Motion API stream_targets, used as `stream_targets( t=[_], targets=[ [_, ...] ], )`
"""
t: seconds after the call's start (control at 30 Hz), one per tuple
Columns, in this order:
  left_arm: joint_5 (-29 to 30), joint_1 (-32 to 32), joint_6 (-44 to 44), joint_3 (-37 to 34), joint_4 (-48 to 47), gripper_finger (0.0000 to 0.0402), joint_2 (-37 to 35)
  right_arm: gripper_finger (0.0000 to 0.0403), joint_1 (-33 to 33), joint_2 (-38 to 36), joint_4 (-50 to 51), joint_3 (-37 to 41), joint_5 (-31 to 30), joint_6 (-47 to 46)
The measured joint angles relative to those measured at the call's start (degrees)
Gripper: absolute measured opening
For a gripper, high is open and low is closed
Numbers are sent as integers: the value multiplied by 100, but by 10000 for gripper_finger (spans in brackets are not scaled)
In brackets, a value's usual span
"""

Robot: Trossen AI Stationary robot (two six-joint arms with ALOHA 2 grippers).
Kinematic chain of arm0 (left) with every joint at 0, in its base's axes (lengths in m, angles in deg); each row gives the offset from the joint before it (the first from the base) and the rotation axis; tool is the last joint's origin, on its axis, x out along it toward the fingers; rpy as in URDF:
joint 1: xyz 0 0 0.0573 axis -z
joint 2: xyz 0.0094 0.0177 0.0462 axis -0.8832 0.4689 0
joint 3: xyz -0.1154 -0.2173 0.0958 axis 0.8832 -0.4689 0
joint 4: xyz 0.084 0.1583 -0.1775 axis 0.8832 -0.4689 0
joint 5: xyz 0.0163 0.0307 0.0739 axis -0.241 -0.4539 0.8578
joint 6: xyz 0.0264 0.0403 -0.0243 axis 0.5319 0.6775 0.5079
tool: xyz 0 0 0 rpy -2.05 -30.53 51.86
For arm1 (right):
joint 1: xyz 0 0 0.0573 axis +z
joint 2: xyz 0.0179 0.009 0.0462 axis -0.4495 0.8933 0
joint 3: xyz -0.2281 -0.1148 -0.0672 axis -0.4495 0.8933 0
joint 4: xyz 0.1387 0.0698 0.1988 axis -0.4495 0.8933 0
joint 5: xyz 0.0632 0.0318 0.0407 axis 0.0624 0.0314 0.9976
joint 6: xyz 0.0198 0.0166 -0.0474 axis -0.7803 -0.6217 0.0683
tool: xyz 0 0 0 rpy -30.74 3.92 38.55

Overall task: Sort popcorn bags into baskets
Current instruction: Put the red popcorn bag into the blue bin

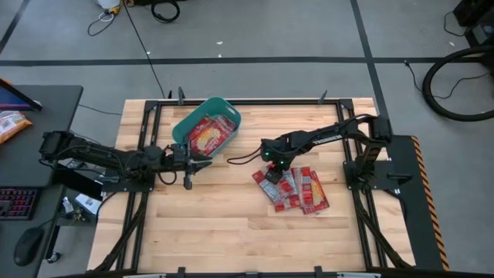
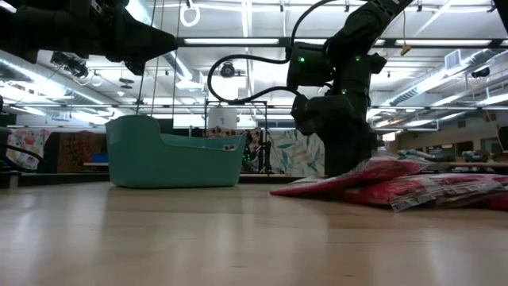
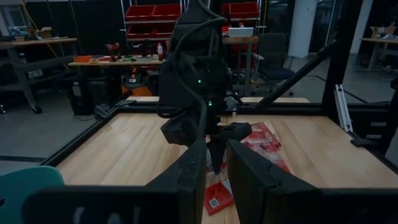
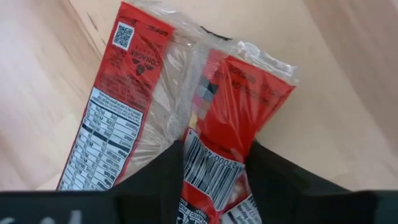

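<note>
The teal basket [image 1: 179, 127] [image 2: 171, 151] stands at the table's far left-middle, with several red popcorn bags [image 1: 208, 133] lying in it. More red bags lie in a loose pile [image 1: 299, 191] [image 2: 397, 184] [image 3: 264, 138] right of centre. My right gripper [image 1: 272, 171] [image 2: 349, 163] [image 4: 214, 177] is down on the pile's left end, closing on one bag. My left gripper [image 1: 201, 164] [image 3: 216, 180] hovers just near of the basket, pointing toward the right arm. Its fingers are a narrow gap apart and hold nothing. My right gripper has a red popcorn bag between its two still-open fingers at the barcode end [image 4: 211, 158], coming from above and pointing down. The bag's far end [image 4: 261, 74] lies on the wood beside another bag [image 4: 118, 106]. The bag's clear wrapper is crumpled around the fingers.
A black cable [image 1: 239, 158] trails over the wood between the two grippers. Black frame rails [image 1: 147, 131] run along the table's sides. Off the table to the left, a desk holds an orange snack bag [image 1: 11, 123], a keyboard [image 1: 15, 202] and a mouse [image 1: 27, 245].
</note>
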Motion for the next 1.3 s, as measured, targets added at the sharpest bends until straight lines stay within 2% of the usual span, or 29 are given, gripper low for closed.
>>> stream_targets(
  t=[0.77, 1.03, 1.3],
  targets=[
    [0, -9, 4, 2, -81, 68, -2, 39, -4, -27, -11, -116, -132, 356],
    [0, -9, 4, 2, -81, 68, 0, 18, -4, -149, 147, -196, -153, 385],
    [0, -9, 3, 2, -79, 68, -1, 16, 141, -469, 832, -1027, -1247, 804]
  ],
)
